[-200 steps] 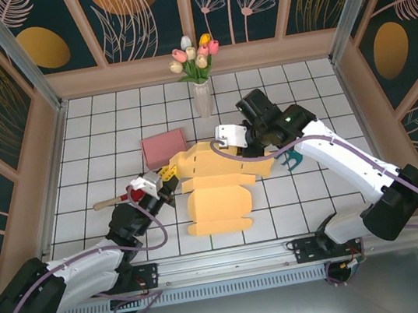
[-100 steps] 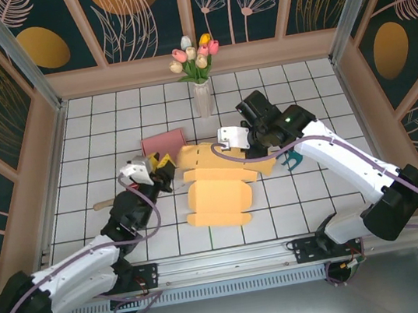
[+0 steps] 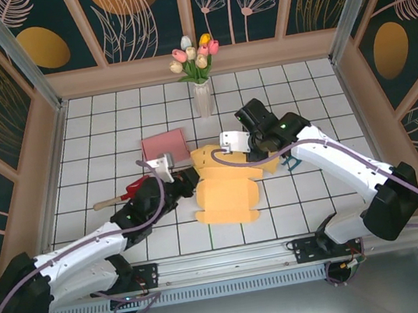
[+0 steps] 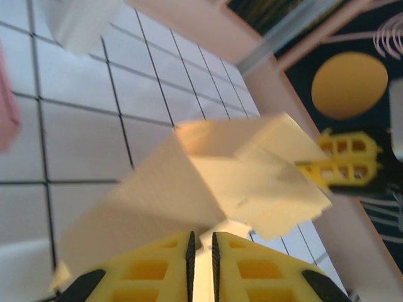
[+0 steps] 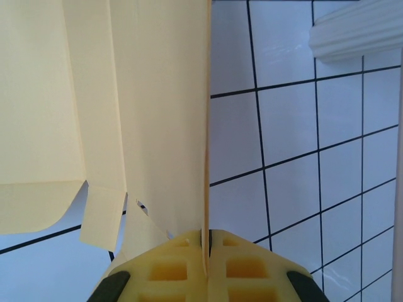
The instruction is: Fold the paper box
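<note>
A white tabletop [image 3: 88, 135] gridded with black lines is enclosed by wood-framed teal wall panels [image 3: 146, 24]; gold ovals [image 3: 43, 46] are painted on them.

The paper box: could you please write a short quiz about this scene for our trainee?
1. True or false: the right gripper is shut on an edge of the paper box.
2. What stands beyond the box? A) vase of tulips B) mug C) bowl
3. Fill in: the flat item lying left of the vase is coloured ____.
Key: 1 true; 2 A; 3 pink.
</note>
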You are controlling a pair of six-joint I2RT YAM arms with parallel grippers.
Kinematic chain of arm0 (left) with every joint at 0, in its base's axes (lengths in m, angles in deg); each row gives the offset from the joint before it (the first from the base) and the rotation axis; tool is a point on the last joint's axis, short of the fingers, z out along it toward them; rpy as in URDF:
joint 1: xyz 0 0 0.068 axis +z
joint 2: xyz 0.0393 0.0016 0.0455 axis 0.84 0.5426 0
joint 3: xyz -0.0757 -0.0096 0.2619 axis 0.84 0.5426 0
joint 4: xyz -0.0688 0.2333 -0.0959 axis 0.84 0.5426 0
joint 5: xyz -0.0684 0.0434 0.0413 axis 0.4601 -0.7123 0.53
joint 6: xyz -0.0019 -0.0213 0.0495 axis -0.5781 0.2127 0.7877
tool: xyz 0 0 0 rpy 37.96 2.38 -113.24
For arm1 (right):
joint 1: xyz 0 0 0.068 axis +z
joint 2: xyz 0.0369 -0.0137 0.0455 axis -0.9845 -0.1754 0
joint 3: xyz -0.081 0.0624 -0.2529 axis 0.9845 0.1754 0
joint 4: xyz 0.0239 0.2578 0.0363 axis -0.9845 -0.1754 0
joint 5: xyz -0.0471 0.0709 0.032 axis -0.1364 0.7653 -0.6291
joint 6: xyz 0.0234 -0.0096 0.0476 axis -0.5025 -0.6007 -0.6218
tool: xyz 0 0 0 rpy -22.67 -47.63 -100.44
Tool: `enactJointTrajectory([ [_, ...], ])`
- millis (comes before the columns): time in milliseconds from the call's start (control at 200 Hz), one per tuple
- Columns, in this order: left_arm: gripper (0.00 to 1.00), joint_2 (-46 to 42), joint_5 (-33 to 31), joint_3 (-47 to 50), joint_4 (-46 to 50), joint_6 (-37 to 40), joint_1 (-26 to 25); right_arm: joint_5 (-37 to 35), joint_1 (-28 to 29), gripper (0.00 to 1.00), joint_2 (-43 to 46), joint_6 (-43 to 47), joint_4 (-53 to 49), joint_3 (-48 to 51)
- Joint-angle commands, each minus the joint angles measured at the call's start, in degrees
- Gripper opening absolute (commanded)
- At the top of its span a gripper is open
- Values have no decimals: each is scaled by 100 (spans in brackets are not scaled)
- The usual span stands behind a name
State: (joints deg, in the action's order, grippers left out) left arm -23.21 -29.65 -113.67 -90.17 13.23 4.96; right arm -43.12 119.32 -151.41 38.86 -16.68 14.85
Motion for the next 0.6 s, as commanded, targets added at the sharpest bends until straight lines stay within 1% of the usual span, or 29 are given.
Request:
enactJointTrajectory([
  [0,15,274,-174,-342,-14,-153,-47,-75,4,0,251,137,117,149],
  [80,10,565,-344,-444,-52,-100,-47,8,4,0,346,154,133,193],
  [180,7,814,126,-392,-540,-258,-79,-63,-7,0,452,219,194,364],
  [225,7,898,165,-467,-567,-270,-163,-118,-13,0,482,261,226,437],
  [295,7,1062,-33,-638,-455,-209,-386,-114,-43,0,511,280,266,471],
  [375,7,1314,-113,-816,-445,-163,-592,-47,-57,0,510,274,250,445],
  [430,8,1446,-251,-903,-375,-160,-615,-5,-63,0,518,271,228,453],
  [520,7,1492,-815,-955,-137,-92,-616,18,-58,0,567,266,220,521],
  [596,7,1476,-1134,-985,24,9,-608,34,-62,0,661,281,249,639],
])
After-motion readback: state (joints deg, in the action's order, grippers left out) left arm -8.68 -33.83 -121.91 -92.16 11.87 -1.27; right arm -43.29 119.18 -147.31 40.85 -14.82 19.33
